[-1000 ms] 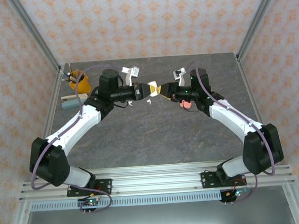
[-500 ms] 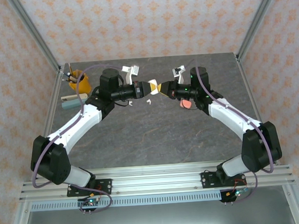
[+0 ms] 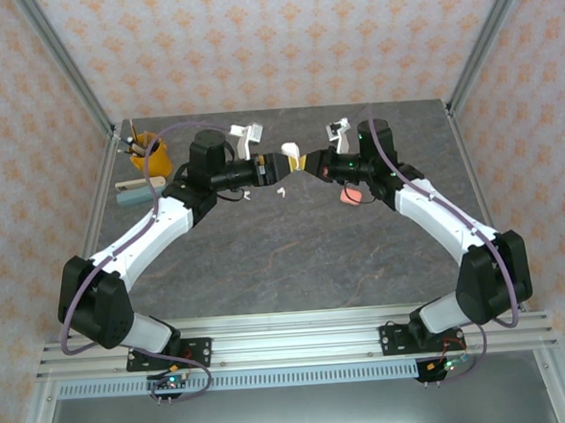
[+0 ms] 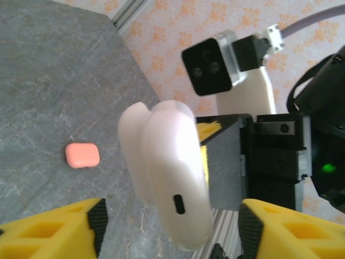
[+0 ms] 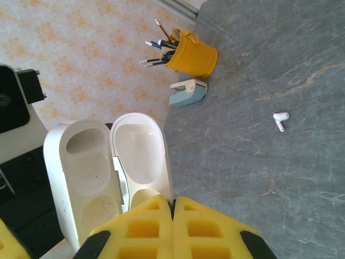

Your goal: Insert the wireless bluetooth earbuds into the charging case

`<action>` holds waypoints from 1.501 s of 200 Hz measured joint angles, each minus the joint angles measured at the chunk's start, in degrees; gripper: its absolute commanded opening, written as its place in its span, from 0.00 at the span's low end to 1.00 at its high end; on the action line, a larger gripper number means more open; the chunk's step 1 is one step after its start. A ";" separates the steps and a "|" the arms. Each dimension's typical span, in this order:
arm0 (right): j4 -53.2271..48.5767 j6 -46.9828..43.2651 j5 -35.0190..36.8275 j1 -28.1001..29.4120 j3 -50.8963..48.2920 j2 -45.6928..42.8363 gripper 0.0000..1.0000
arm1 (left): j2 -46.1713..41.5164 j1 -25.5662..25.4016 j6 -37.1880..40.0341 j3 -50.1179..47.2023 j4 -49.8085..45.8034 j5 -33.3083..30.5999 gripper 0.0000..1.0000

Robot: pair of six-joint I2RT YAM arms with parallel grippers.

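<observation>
A white charging case hangs in the air above the middle of the table, where my two grippers meet. In the right wrist view the case is open, both hollow halves empty, and my right gripper is shut on the rim of one half. My left gripper is open, its yellow fingers standing apart on either side of the case without touching it. Two white earbuds lie on the table, also under the grippers in the top view.
A salmon-orange case lies shut on the table under the right arm. A yellow pen cup and a pale blue block stand at the far left. Frame posts rise at the table's corners.
My left gripper has opened and let go of the white case. My right gripper has shut on the case's rim. My right gripper has shifted slightly toward the far side.
</observation>
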 measured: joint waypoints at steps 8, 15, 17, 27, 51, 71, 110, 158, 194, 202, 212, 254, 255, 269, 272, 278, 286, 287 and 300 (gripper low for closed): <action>-2.38 -1.75 0.63 0.00 1.22 0.22 0.00 | 0.00 0.13 0.48 0.26 -0.98 -0.33 0.78; -4.83 -3.63 1.31 0.00 2.51 0.52 0.00 | 0.00 0.39 1.05 0.72 -2.12 -0.46 0.80; -5.62 -4.35 1.57 0.00 2.95 0.61 0.00 | 0.00 0.44 1.33 0.83 -2.36 -0.50 0.81; -9.40 -7.30 2.67 0.00 4.92 1.14 0.00 | 0.00 1.01 2.32 1.95 -4.37 -0.59 0.85; -19.52 -16.59 5.97 0.00 9.75 2.86 0.00 | 0.24 3.19 6.78 7.43 -12.02 -0.31 0.92; -27.23 -24.39 9.11 0.15 13.35 4.79 0.00 | 2.80 4.66 12.44 16.04 -20.52 1.18 0.97; -37.62 -35.43 13.42 0.55 16.37 6.71 0.00 | 11.89 4.94 25.33 30.05 -38.10 6.10 0.98; -42.99 -43.50 15.08 0.70 19.96 8.98 0.00 | 21.20 4.94 35.63 33.18 -53.02 10.93 0.95; -43.80 -45.77 14.99 1.68 20.11 10.73 0.00 | 24.76 4.94 40.19 35.80 -58.97 15.08 0.90; -43.80 -46.03 14.84 2.05 20.11 11.02 0.00 | 25.51 4.94 41.33 36.98 -60.35 16.00 0.89; -43.78 -46.25 14.53 2.58 20.13 11.30 0.00 | 26.45 4.94 42.69 38.32 -61.81 17.00 0.87; -43.76 -46.31 13.00 3.65 20.13 11.63 0.00 | 31.21 4.94 48.17 41.68 -68.00 21.31 0.75; -43.76 -46.31 12.94 3.65 20.13 11.63 0.00 | 31.30 4.94 48.33 41.72 -68.08 21.35 0.74; -43.76 -46.47 12.33 3.65 20.13 11.65 0.00 | 32.96 4.94 50.34 42.34 -70.34 22.71 0.70; -43.76 -46.47 12.22 3.65 20.13 11.65 0.00 | 33.33 4.94 50.62 42.47 -70.82 22.97 0.69; -43.76 -46.49 11.96 3.65 20.13 11.65 0.00 | 33.88 4.94 51.36 42.80 -71.73 23.50 0.68; -43.76 -46.49 11.69 3.65 20.13 11.65 0.00 | 34.64 4.94 52.46 43.28 -73.13 24.20 0.65; -43.74 -46.49 11.65 3.65 20.13 11.65 0.00 | 34.69 4.94 52.61 43.32 -73.31 24.26 0.65; -43.74 -46.49 11.26 3.65 20.13 11.69 0.00 | 35.54 4.94 54.49 44.26 -75.49 25.42 0.62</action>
